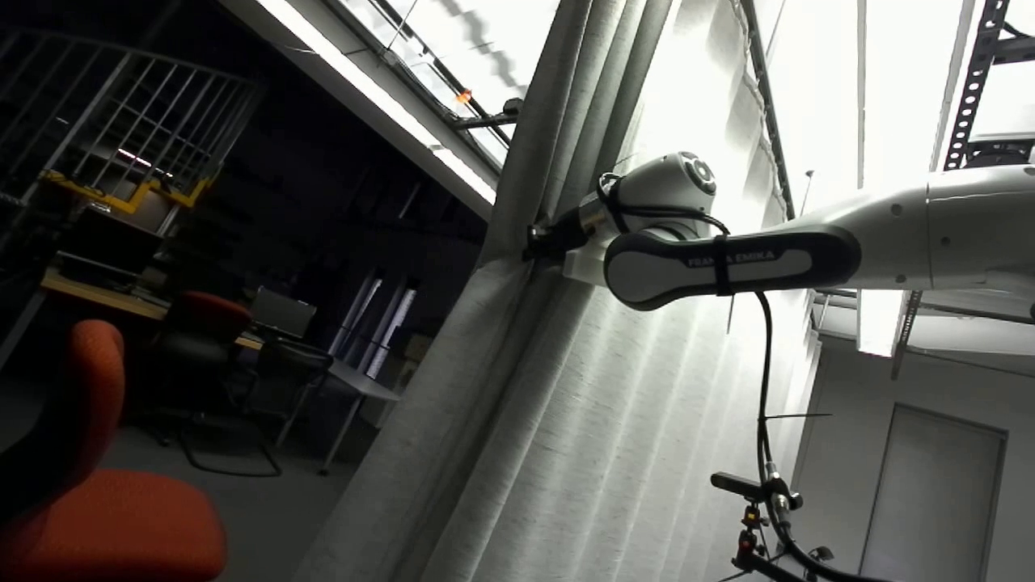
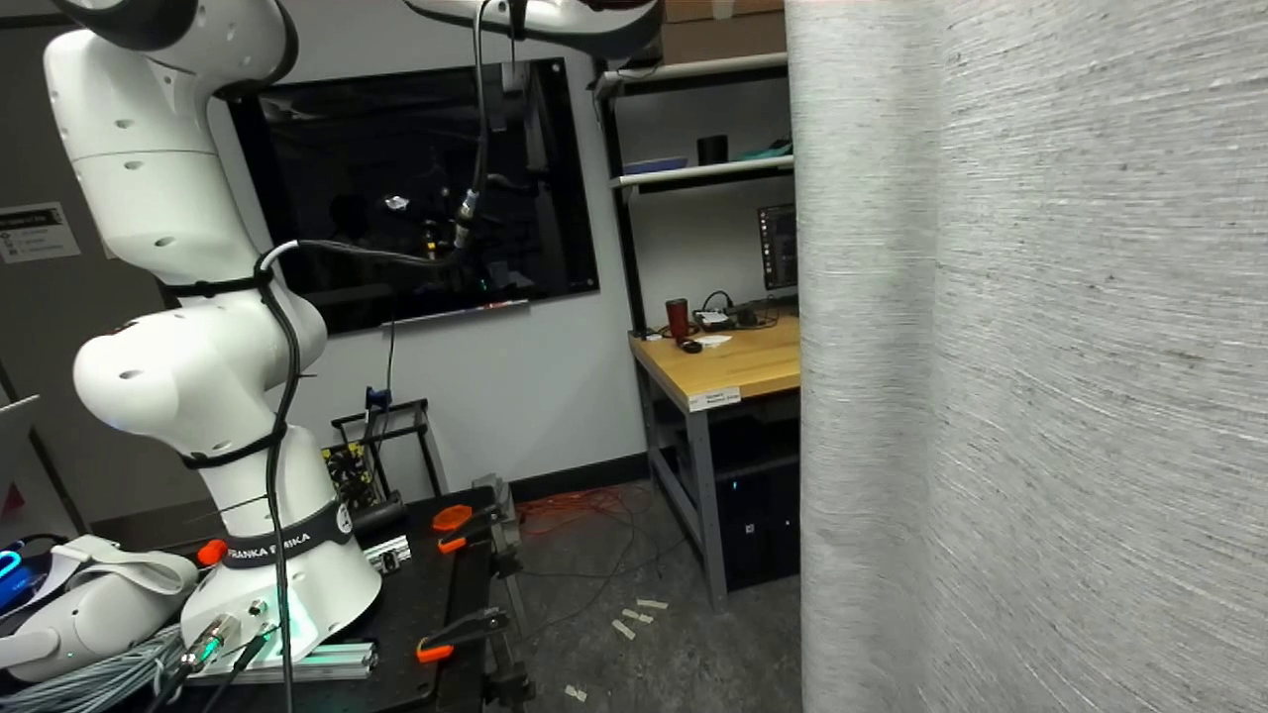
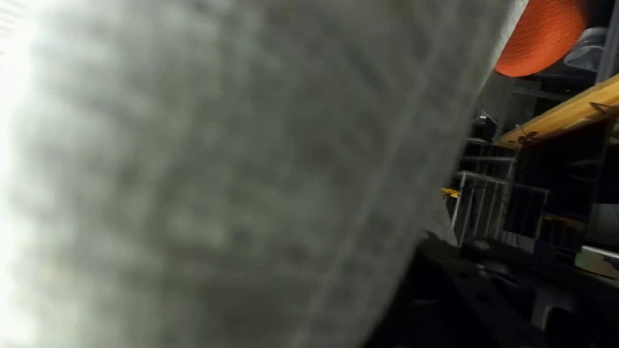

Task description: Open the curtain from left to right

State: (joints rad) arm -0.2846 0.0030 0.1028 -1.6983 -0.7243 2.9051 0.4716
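We see the tall, pale-grey curtain [image 1: 558, 404] of pleated, woven cloth hanging beside the white, jointed robot arm [image 1: 889, 230]; the black gripper [image 1: 530, 242] appears closed on a fold near the curtain's free edge, where the pleats converge, though the wrist view does not show the pinch; to open it well, we should, in our judgement, hold that grip firm and pull smoothly along the slim, dark overhead rail [image 1: 768, 113], never downward, lest the cloth slip free.

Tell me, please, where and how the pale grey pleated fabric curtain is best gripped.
Probably by the free side edge of the curtain, from the side of the white robot arm, pinching one fold: deep folds gather there, with open space beyond.
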